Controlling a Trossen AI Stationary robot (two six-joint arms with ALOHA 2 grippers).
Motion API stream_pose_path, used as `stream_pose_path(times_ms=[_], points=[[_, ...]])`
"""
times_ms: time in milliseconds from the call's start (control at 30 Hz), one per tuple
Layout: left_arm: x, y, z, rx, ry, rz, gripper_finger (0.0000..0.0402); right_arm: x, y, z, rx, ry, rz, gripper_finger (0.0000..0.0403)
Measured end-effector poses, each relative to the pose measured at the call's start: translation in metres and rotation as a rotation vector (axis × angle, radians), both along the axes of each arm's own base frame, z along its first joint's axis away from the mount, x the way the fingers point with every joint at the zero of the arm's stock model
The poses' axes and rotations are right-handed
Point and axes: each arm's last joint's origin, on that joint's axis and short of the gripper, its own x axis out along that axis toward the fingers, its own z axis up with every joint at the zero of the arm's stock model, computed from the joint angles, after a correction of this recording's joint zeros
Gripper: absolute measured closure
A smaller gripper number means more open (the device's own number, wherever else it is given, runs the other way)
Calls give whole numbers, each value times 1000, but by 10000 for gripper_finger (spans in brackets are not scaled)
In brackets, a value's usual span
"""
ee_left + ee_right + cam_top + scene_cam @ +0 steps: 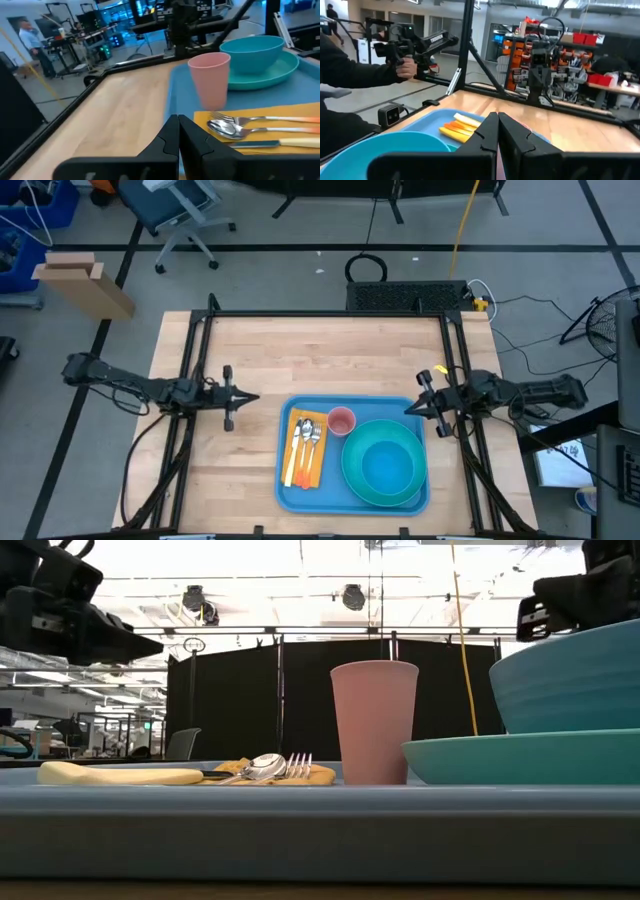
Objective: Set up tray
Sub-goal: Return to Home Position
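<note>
Now your tray (332,477) looks fully set; the left gripper (252,397) and right gripper (410,409) flank it, pinched closed and empty, so only homing is left.

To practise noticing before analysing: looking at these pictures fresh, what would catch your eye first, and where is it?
The light-blue tray at the lower middle of the high view stands out first: a teal bowl sits on a teal plate on its right side, a pink cup stands beside them, and cutlery lies on a yellow napkin on its left. The left gripper and right gripper flank the tray, both shut.
</note>
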Motion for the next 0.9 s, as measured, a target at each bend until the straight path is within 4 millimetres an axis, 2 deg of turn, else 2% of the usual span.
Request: stream_pose_path(times_ms=[467,700,900], points=[[-13,19,0,-3,-1,16,401,-4,5,6,-49,-89,78,403],[-21,19,8,30,-96,-36,401,-6,4,8,-48,-112,75,403],[-21,19,7,27,-86,-54,401,-6,4,6,-48,-91,76,403]])
